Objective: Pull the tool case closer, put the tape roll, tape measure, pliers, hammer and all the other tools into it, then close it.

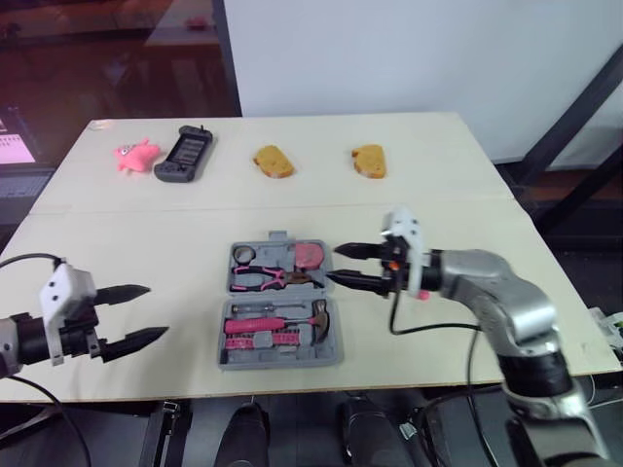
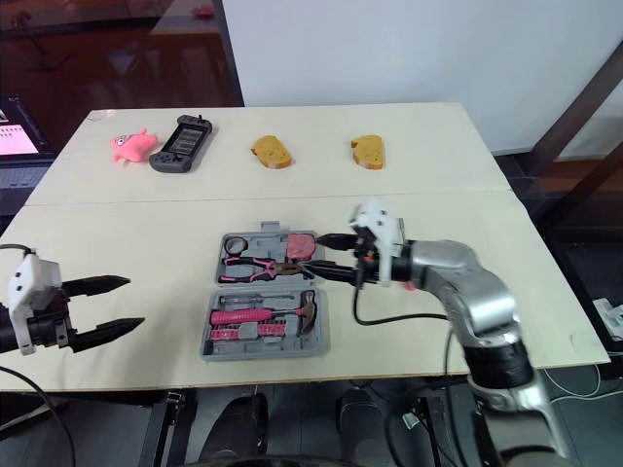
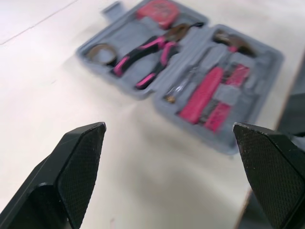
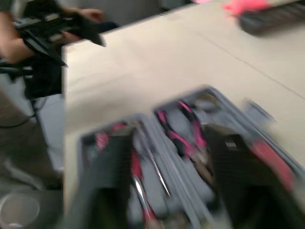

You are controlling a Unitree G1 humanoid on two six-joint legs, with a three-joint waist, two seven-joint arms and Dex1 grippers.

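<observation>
Tool case (image 1: pixel 282 358): grey, lying open flat near the middle of the table's (image 1: pixel 438 185) front edge.
Inside the case: tape roll (image 1: pixel 243 256), pliers (image 1: pixel 265 278) and pink tape measure (image 1: pixel 311 255) in the far half; hammer (image 1: pixel 282 323) in the near half.
Right claw (image 1: pixel 333 264): fingers spread, at the case's right edge beside the tape measure.
Left claw (image 1: pixel 157 311): fingers spread and empty, near the table's front left corner, well apart from the case.
Far edge: pink toy (image 1: pixel 135 155), black controller (image 1: pixel 185 154), two bread pieces (image 1: pixel 274 161).

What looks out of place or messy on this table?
A pink-handled screwdriver lies loose right of the case, partly hidden by the right claw; the tool case lies open with tools seated inside. The pink toy, black handheld and two bread slices along the far edge are not tools.
</observation>
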